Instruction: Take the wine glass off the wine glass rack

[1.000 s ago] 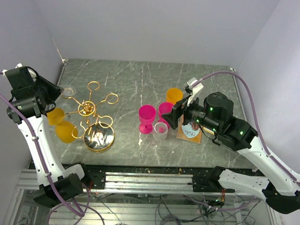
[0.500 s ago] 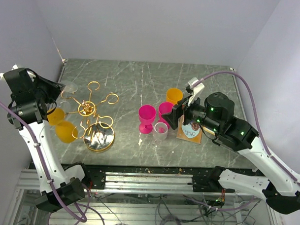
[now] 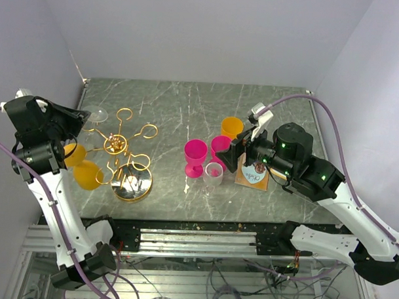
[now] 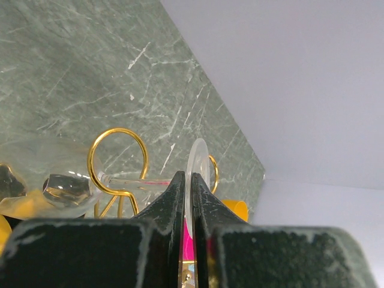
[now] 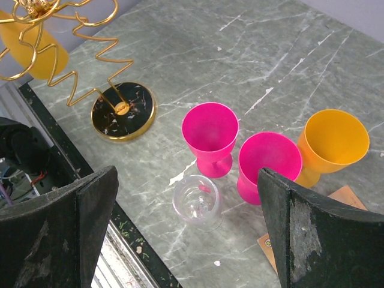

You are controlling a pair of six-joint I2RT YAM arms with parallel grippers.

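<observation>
Grey marble table (image 3: pixel 188 110) beneath everything. At its near edge, two arms: the left raised at the far left beside the rack, the right bent over the right half.

Left of centre, the rack (image 3: pixel 124 153): gold wire, with a round shiny base (image 3: pixel 133 184) on the side nearest the arms and loop-ended branches spreading from a central post. On its left side, two orange glasses (image 3: pixel 87 175) hanging close to the left arm.

At the rack's far-left branch, the left gripper (image 3: pixel 86 115): almost closed, pinching the flat foot (image 4: pixel 195 162) of the clear wine glass (image 3: pixel 96 112) edge-on between its fingers (image 4: pixel 171 195). From the left wrist: stem running sideways through the neck of a gold loop (image 4: pixel 117 135), bowl (image 4: pixel 65 189) on the far side of that loop from the foot. Wine glass not yet off the rack.

Over the right half, the right gripper (image 3: pixel 235 153): spread wide, holding nothing, hanging above a cluster of upright glasses. In that cluster, close together: two pink glasses (image 5: pixel 210 135), a lone orange glass (image 5: pixel 335 141) and a small clear glass (image 5: pixel 197 203) nearest the table's front edge. Just beside them, a brown card (image 3: pixel 252 175), partly hidden under the right gripper.
</observation>
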